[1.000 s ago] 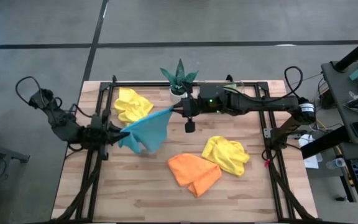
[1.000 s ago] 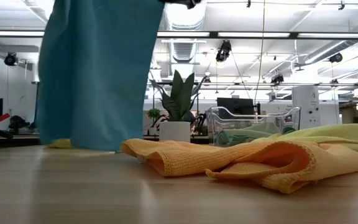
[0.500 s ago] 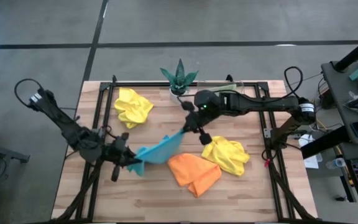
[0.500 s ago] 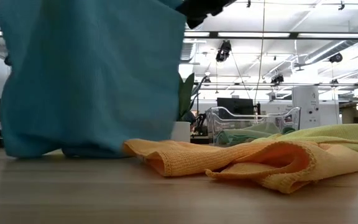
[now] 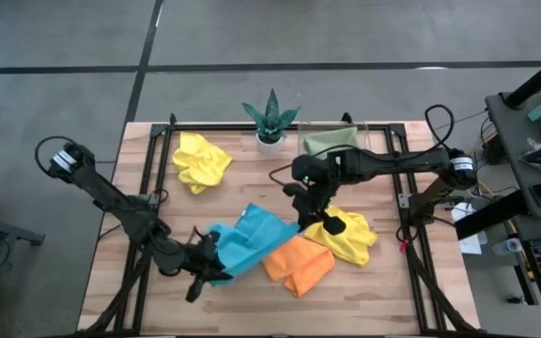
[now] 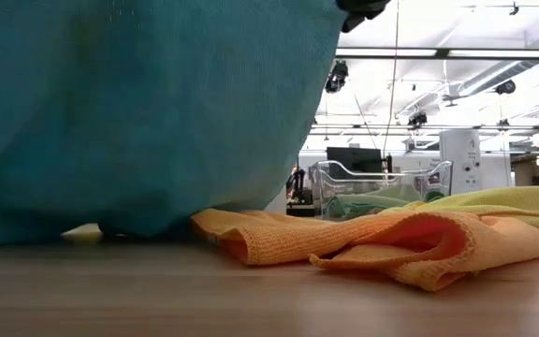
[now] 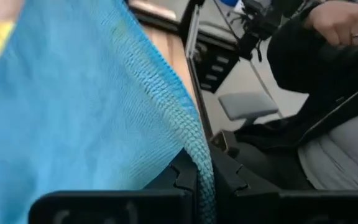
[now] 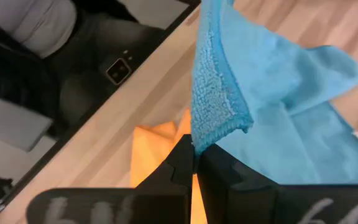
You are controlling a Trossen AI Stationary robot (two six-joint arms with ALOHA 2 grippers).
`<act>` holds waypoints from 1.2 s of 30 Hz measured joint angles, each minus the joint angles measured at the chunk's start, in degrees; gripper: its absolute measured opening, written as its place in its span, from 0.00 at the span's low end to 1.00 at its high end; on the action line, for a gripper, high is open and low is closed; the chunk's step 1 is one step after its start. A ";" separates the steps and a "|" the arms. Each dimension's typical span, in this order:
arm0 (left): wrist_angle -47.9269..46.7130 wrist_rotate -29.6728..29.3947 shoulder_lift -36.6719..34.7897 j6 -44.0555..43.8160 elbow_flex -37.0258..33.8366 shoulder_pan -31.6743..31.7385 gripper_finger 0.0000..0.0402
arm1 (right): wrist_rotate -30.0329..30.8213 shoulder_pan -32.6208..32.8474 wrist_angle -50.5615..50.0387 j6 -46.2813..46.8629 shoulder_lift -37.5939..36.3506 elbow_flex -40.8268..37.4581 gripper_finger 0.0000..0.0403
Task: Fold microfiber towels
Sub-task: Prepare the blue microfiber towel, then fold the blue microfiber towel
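Observation:
The sky blue towel is stretched between my two grippers over the table's front middle. It fills the left of the low view, and its lower part rests on the wood. My left gripper is shut on its left end. My right gripper is shut on its right end. The orange towel lies crumpled just right of the blue one, which partly overlaps it. A yellow towel lies beside it, another yellow towel at the far left. The sage green towel lies in the tray. My left gripper pinches the blue towel's hemmed edge between its two fingers, coming from the table's left. The cloth spreads away from the fingers toward my right gripper. My right gripper pinches a hemmed corner of the blue towel between its two fingertips. The cloth sags below it onto the table.
A spiky green potted plant stands at the far edge's middle. The clear tray stands beside it at the far right. Black frame rails run along the table's left and right sides. A seated person shows beyond the table.
Both grippers have carried the blue towel toward the table's near edge and downward, still shut on it. The towel, which hung clear at the table's middle left, now sags with its lower part on the wood and partly over the orange towel.

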 joint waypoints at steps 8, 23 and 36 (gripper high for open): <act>1.80 1.43 6.23 -5.50 -0.20 0.00 0.21 | 0.02 1.29 -0.39 3.67 0.43 -0.24 0.14; 0.47 5.10 5.36 -9.05 0.00 0.39 0.44 | 0.03 1.27 1.12 5.55 0.43 -0.33 0.53; 1.14 8.90 12.75 -13.17 0.08 1.67 0.44 | 0.10 1.27 9.15 5.96 0.43 -3.66 0.56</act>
